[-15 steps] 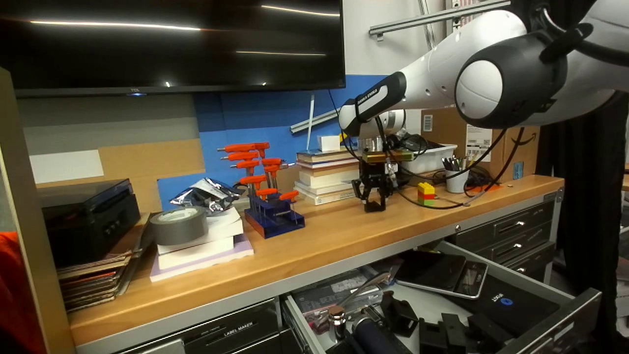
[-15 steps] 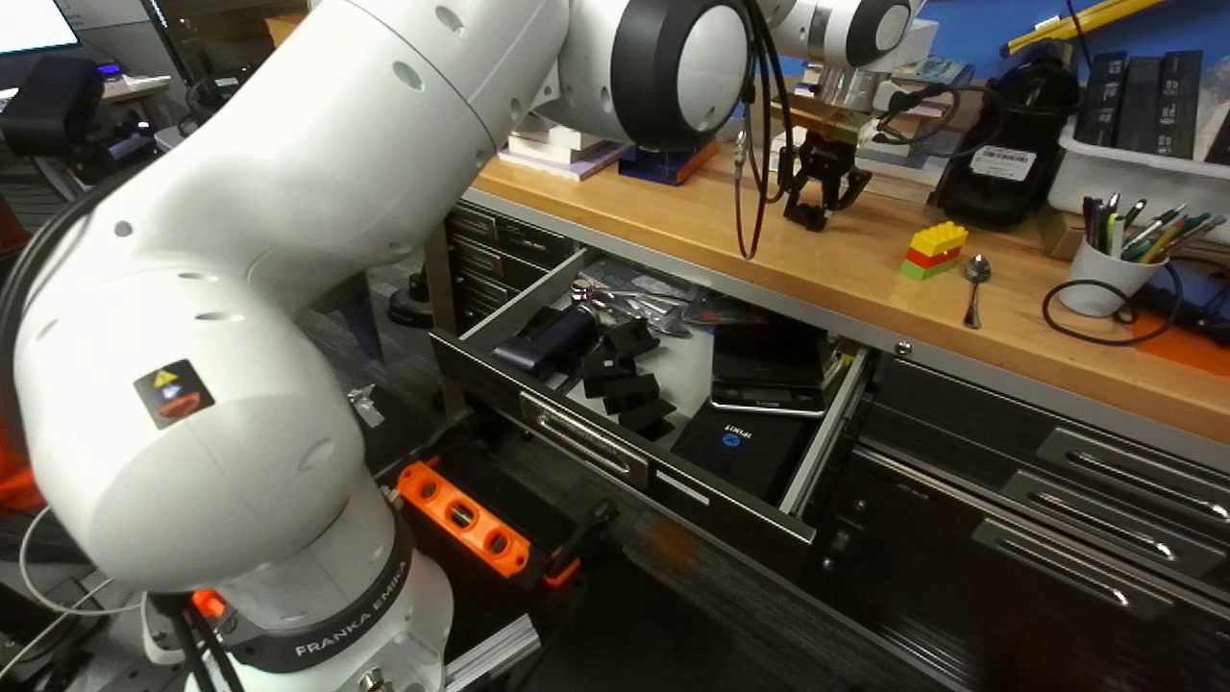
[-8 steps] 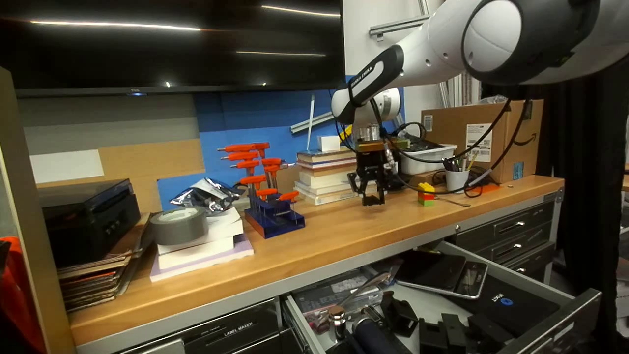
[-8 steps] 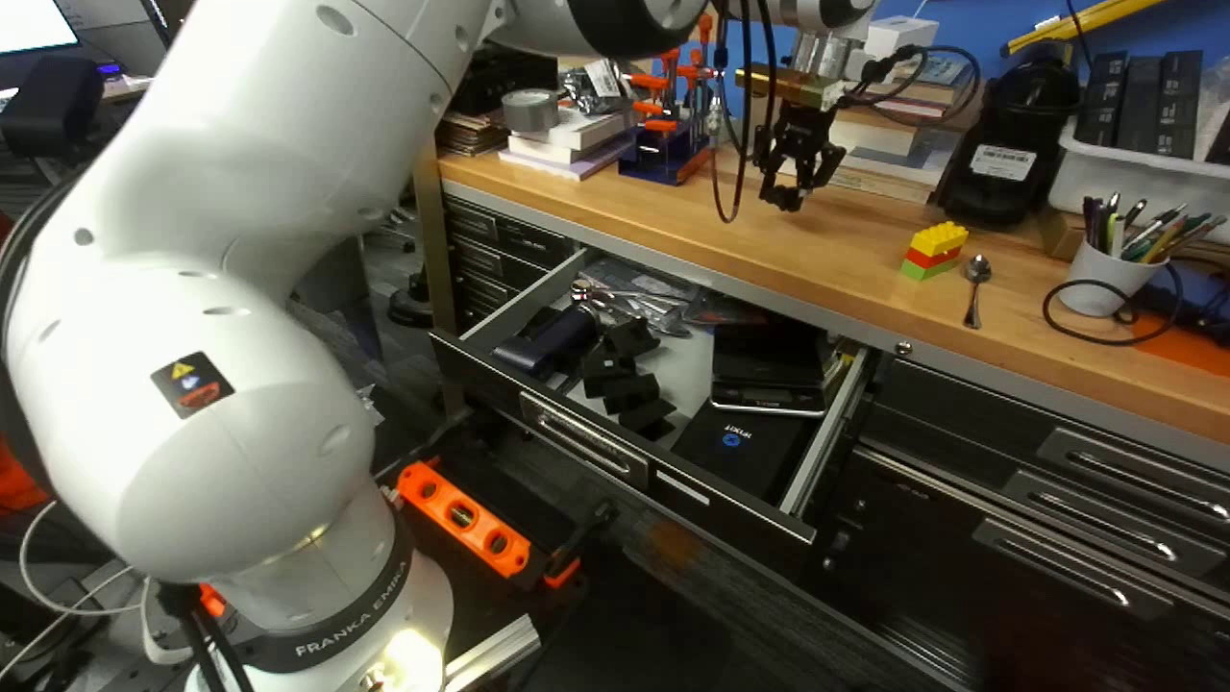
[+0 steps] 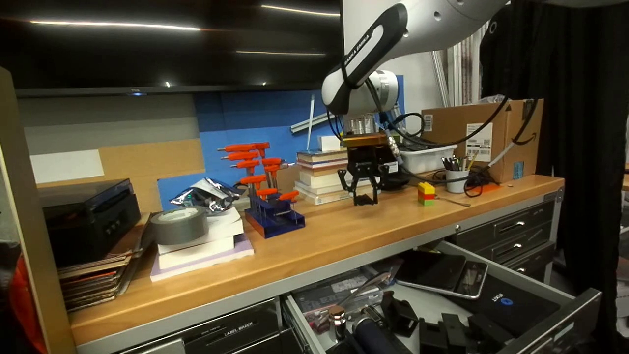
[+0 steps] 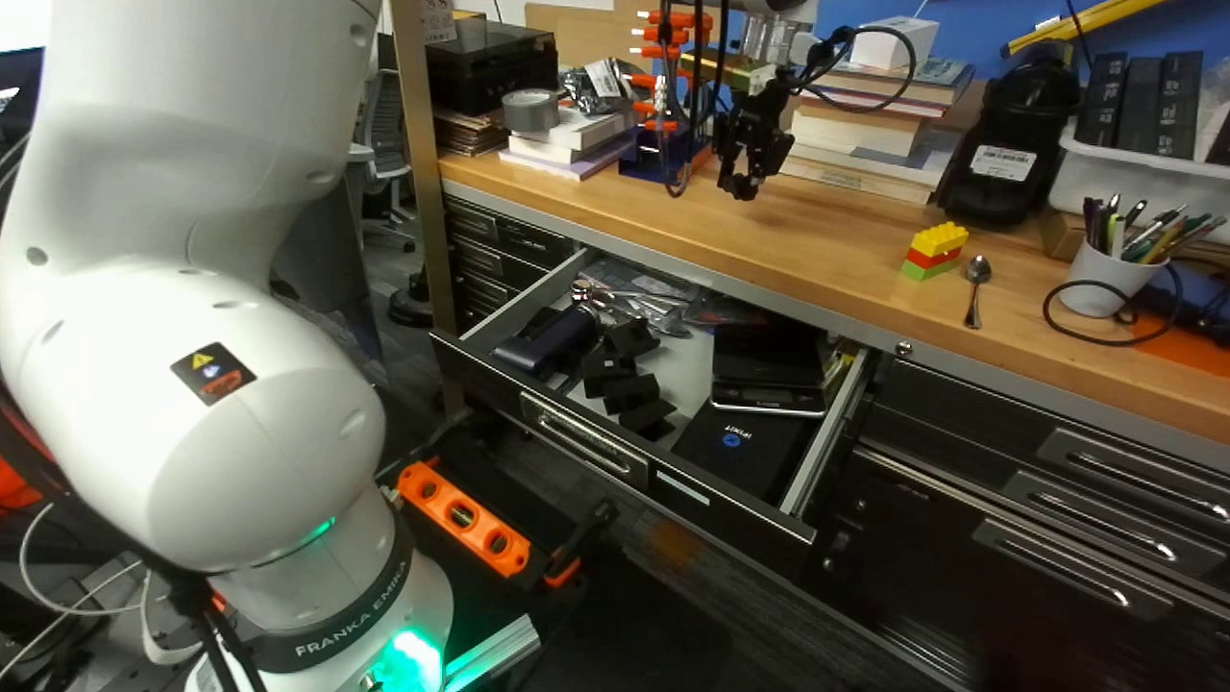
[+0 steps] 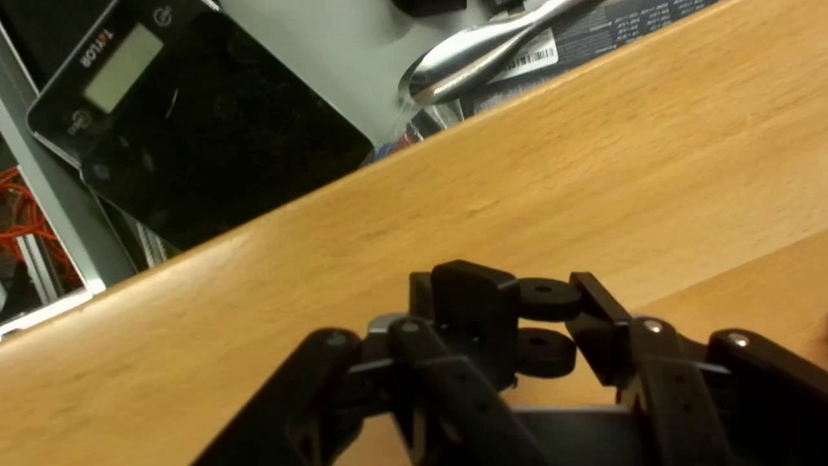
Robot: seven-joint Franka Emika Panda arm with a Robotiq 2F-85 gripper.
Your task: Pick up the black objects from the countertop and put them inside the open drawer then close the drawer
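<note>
Aloft — black object [image 7: 477, 317], clamped in end effector [image 7: 506, 320]

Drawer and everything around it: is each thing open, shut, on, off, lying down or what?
Drawer, open
Gripper, shut on a black block
Other black blocks, lying in the drawer
TV, screen dark
Base light, glowing green
Scale, no digits showing
Cup, upright, holding pens
Spoon, lying flat
Bricks, stacked
Tape, lying flat
Hex keys, standing in rack

A wide black screen [image 5: 172, 54] streaked with reflected light [image 5: 115, 25] hangs before a blue, grey and tan wall [image 5: 255, 118], a black curtain [image 5: 585, 147] falls to one side, and dark carpet [image 6: 769, 596] lies below.
</note>
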